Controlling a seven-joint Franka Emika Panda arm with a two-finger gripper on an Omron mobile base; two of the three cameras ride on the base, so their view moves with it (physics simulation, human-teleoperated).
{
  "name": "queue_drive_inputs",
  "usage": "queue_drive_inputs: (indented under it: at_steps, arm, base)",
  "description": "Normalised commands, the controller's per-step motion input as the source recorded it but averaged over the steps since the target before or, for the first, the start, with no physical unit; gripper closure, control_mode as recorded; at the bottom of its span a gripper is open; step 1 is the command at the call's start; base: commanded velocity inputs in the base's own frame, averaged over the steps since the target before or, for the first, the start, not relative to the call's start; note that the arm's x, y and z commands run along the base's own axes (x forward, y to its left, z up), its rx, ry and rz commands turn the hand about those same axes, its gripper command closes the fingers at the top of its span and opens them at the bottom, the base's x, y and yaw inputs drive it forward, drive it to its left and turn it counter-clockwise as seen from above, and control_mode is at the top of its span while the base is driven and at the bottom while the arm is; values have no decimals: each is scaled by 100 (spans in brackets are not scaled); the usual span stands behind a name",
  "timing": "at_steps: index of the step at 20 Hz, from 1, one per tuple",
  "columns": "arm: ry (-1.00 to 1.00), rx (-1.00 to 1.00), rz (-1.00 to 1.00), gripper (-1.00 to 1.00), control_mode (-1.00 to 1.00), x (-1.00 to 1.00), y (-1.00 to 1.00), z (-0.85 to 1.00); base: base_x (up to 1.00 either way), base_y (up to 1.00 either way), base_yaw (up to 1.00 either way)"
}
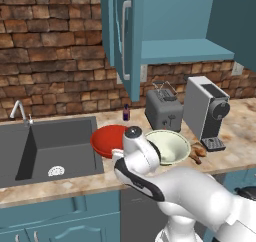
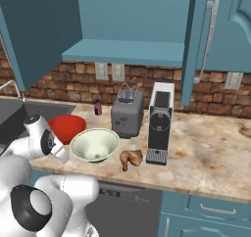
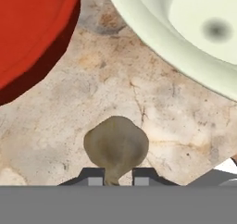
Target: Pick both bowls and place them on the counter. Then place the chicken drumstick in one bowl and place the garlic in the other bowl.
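Your claw (image 3: 118,177) is clenching on the garlic (image 3: 116,146), its two tips pinching the narrow end of the bulb while the rest is lying on the counter (image 3: 115,86). In the hand view the red bowl (image 3: 32,31) is sitting at 10 o'clock from the garlic and the cream-green bowl (image 3: 185,28) at 2 o'clock, both apart from it. In the right base view you are seeing both bowls standing on the counter, touching or nearly so, with the chicken drumstick (image 2: 131,158) lying on the stone at 4 o'clock of the cream-green bowl, beside the coffee machine (image 2: 160,122).
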Motion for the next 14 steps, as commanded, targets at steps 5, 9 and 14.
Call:
queue_drive_inputs:
  at_steps: [5,9,14]
  arm:
    - [-4,0,0,100,-100,-13,0,57]
    - [-3,0,0,100,-100,-18,1,51]
    - [-2,0,0,100,-100,-4,8,48]
  base:
    - [0,0,0]
    - [0,0,0]
    - [0,0,0]
